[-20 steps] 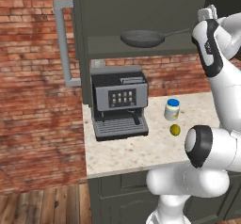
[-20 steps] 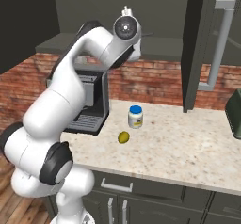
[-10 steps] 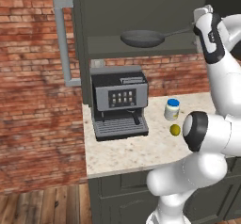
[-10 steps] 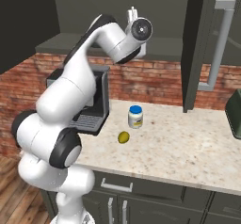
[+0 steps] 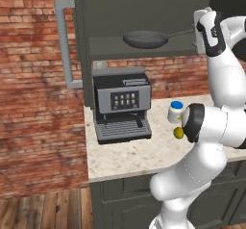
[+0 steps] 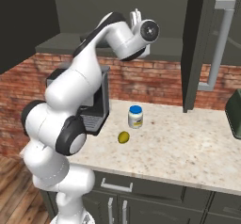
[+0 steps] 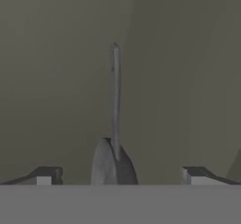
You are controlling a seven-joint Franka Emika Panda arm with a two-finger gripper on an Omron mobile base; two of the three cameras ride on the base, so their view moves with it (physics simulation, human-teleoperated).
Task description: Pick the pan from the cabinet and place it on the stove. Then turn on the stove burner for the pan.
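On the bottom shelf of the open cabinet (image 5: 144, 11) sits the pan (image 5: 145, 39). It is round, dark and flat, and its long thin handle (image 5: 182, 32) points toward the robot's hand. The cabinet is tall and dark grey, and both its doors are swung open, each with a long silver bar handle (image 5: 64, 43).

The white arm reaches up high to that shelf. The gripper (image 7: 117, 173) is right at the end of the pan handle. Seen from the hand, the thin handle runs straight up the middle and the pan's round body sits low between the two dark fingertips (image 7: 44, 175). The fingers are spread wide apart, one on each side, and they are not touching the handle. Nothing is being held.

Down below, on the speckled stone counter (image 6: 188, 148), a black and grey coffee machine (image 5: 121, 103) stands under the shelf. Near it is a small white jar with a blue lid (image 6: 135, 116). A little yellow-green fruit (image 6: 123, 137) lies just beside the jar, a bit closer to the front edge. Behind the counter is a red brick wall (image 5: 29, 103). The floor (image 5: 43, 209) is brown wood.
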